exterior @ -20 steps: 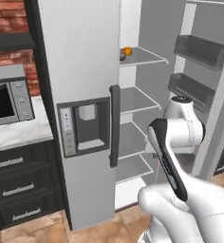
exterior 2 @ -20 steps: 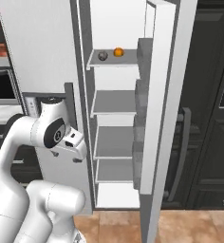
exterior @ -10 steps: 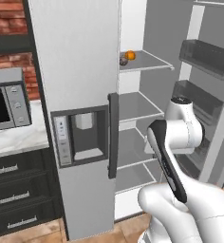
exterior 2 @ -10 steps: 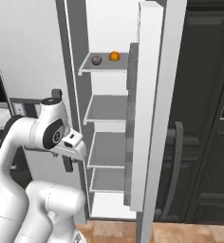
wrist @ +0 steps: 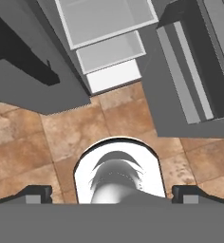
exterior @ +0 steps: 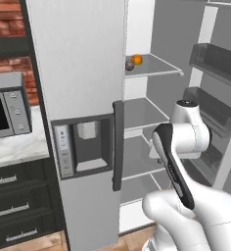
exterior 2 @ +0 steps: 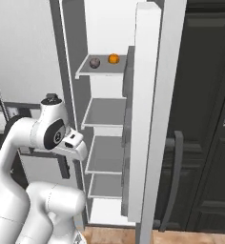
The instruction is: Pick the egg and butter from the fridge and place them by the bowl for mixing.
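The fridge [exterior: 83, 73] stands straight ahead, its left door with the dispenser shut and its right door [exterior 2: 150, 119] swung wide open. On an upper white shelf lie a small grey-brown round thing [exterior: 129, 65], possibly the egg, and an orange ball [exterior: 136, 59]; both also show on that shelf [exterior 2: 94, 62]. The butter and the bowl are out of view. My arm is folded in front of the open compartment, hand [exterior 2: 75, 145] level with the middle shelves. My gripper [wrist: 115, 194] points down at the floor, open, with nothing between its fingertips [wrist: 35, 193].
A microwave [exterior: 5, 110] sits on a marble counter [exterior: 19, 147] above dark drawers [exterior: 14, 211], left of the fridge. Grey bins [exterior: 218, 59] line the open door. Black tall units stand to the right. Brown floor tiles [wrist: 118, 118] lie below.
Both base views have shifted and the fridge looks nearer: the base has driven closer. The arm keeps the same folded pose and the jaws stay open.
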Robot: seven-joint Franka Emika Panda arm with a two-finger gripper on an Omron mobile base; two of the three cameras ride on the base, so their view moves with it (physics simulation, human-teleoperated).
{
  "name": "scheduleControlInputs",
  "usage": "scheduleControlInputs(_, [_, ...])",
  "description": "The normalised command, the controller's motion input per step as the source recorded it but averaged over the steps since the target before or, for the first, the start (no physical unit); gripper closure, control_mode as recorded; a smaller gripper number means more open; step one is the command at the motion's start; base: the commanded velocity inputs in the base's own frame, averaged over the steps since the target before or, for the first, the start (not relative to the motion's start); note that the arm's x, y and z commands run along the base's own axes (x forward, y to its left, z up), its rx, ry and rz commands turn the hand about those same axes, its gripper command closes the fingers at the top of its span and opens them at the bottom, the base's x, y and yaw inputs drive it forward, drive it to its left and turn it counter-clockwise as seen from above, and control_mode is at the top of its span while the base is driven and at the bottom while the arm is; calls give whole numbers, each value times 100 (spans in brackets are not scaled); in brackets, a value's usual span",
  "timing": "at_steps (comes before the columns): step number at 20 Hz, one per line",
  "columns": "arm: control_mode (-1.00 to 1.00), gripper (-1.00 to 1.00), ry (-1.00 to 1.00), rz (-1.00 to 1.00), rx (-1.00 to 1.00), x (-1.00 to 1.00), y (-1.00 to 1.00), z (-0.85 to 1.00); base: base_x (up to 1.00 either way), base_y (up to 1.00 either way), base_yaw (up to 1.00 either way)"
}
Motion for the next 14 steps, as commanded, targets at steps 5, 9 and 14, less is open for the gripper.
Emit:
scheduleControlInputs(5, [100, -100, 0, 0, 0, 0, 0, 0, 36, -43, 14])
scheduleControlInputs(9, [100, -100, 0, 0, 0, 0, 0, 0, 13, -17, 8])
scheduleControlInputs(14, [100, -100, 0, 0, 0, 0, 0, 0, 27, -2, 1])
